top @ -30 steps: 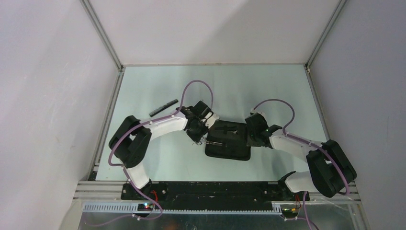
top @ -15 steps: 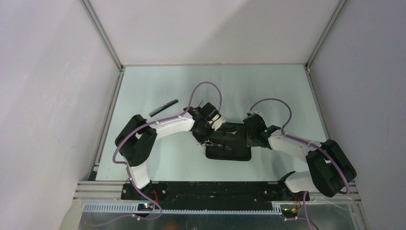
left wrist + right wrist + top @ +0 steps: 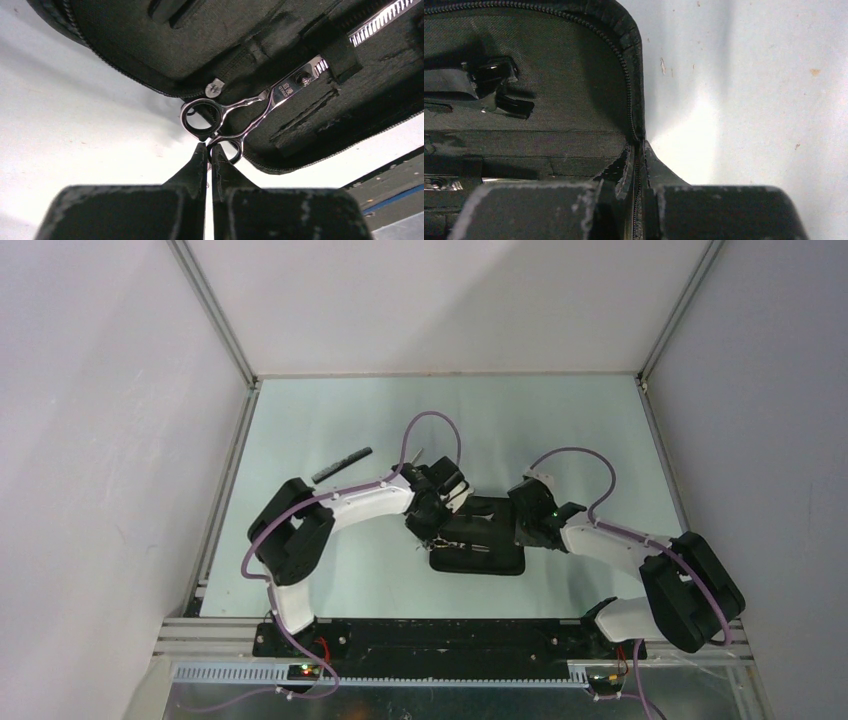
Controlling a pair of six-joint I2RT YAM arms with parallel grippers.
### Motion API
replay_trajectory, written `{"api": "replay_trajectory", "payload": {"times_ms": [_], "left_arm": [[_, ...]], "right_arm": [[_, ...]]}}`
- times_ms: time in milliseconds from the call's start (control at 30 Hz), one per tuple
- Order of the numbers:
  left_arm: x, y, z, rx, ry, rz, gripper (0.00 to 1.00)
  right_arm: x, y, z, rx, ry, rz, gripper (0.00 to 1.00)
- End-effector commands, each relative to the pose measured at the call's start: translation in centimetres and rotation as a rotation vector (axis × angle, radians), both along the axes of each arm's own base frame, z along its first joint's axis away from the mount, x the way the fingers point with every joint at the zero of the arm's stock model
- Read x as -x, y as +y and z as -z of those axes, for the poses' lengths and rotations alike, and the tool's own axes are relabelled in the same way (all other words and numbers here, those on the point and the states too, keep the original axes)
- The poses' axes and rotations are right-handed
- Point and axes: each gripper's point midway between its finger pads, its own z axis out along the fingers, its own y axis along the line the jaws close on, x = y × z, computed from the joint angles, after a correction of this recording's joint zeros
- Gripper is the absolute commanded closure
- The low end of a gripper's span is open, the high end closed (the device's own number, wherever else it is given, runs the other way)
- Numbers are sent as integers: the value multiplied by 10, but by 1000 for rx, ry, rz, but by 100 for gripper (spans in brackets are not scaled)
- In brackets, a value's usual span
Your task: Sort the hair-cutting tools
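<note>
Over the pale green worktop (image 3: 560,430), seen from above, an open black rectangular fabric pouch (image 3: 480,560) lies between the 2 arms. The left jaws are at its left edge and the right jaws at its right edge. A flat dark straight comb (image 3: 341,465) lies well apart, up to the left.

From the left wrist, a pair of small silver steel scissors with ring handles (image 3: 250,100) rests on the pouch lining. Its blades are tucked under a black strap and its rings overhang the zip edge. The left jaws are pressed fully together at the nearer ring and appear to pinch its rim. Steel this thin should be light, stiff and slick, so a ring or the pivot looks the safest hold, never the points.

From the right wrist, the right jaws are clamped almost closed on the pouch's zipped rim, likely steadying the soft, floppy cloth. 1 thin black hair clip (image 3: 494,90) sits inside the pouch
</note>
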Motion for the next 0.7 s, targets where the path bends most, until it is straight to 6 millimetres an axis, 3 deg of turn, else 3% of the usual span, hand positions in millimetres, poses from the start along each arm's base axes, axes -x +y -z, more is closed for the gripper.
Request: {"api": "replay_trajectory", "payload": {"times_ms": [0,400,667], "left_arm": [[-4,-39,-15,136,11,-109,100],[5,-74,-16,141,-69,-69,100],[13,-100,-15,210,-58,-73,100]], "right_arm": [[18,39,10,-202,59,19,100],[27,79,3,-293,12,-74,100],[31,79,4,-340,-4,-41,100]]}}
